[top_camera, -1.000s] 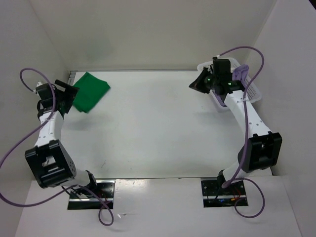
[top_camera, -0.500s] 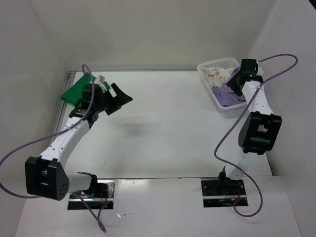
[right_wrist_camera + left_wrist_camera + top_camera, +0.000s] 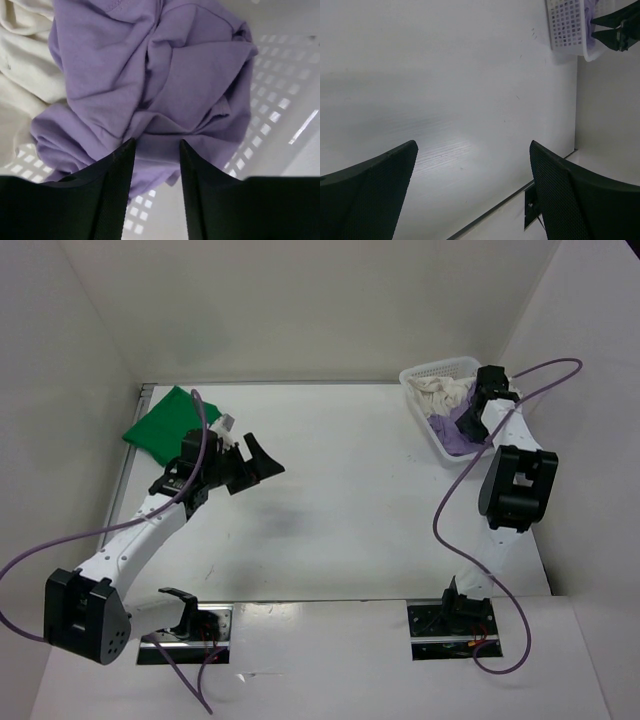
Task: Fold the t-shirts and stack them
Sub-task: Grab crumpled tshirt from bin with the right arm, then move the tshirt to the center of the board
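Right jaws half-open over purple shirt [image 3: 150,65] in basket [image 3: 285,85]; closing here would snag only that shirt. Left jaws wide, empty.

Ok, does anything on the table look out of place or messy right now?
Nothing spilled or damaged. The green t-shirt lies flat at the far left corner; the purple t-shirt and cream t-shirt sit crumpled together in the white basket, simply not yet folded.
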Motion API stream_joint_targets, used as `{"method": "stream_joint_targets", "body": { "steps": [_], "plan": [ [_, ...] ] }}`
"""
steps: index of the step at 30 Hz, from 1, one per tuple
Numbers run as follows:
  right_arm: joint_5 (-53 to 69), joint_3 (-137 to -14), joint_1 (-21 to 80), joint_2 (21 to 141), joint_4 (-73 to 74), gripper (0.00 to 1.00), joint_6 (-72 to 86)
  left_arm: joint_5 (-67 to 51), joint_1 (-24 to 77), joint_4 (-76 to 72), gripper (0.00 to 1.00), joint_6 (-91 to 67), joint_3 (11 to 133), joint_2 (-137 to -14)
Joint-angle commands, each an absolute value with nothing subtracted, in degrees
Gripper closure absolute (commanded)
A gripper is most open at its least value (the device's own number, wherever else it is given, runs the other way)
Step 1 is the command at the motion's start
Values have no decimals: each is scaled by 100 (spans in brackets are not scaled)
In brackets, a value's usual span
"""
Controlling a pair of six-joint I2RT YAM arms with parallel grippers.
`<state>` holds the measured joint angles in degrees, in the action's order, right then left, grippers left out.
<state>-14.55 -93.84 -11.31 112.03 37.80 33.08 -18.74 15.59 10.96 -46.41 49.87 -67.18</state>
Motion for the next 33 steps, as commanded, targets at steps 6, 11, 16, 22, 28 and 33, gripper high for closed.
{"method": "stream_joint_targets", "body": {
  "steps": [6,11,16,22,28,33],
  "plan": [
    [-1179,-10300,-1160,11680,3920,73,3375,-1925,1582,932,1,-4474,4852,-6653],
    [-756,-9785,-1160,11068,3438,100,3568,-1925,1582,1046,1,-4474,5044,-6653],
    [-291,-9475,-1160,9802,3173,100,3621,-1873,1582,1160,1,-4474,5282,-6653],
    [833,-9921,-889,8193,3339,100,3568,-1802,1582,1283,1,-4369,5756,-6767],
    [2721,-12001,-124,7726,3393,100,4068,-1924,950,1336,1,-4368,6021,-6882],
    [3681,-12858,518,7726,2779,100,4956,-2100,370,1511,1,-4263,6389,-6935]
  ]
}}
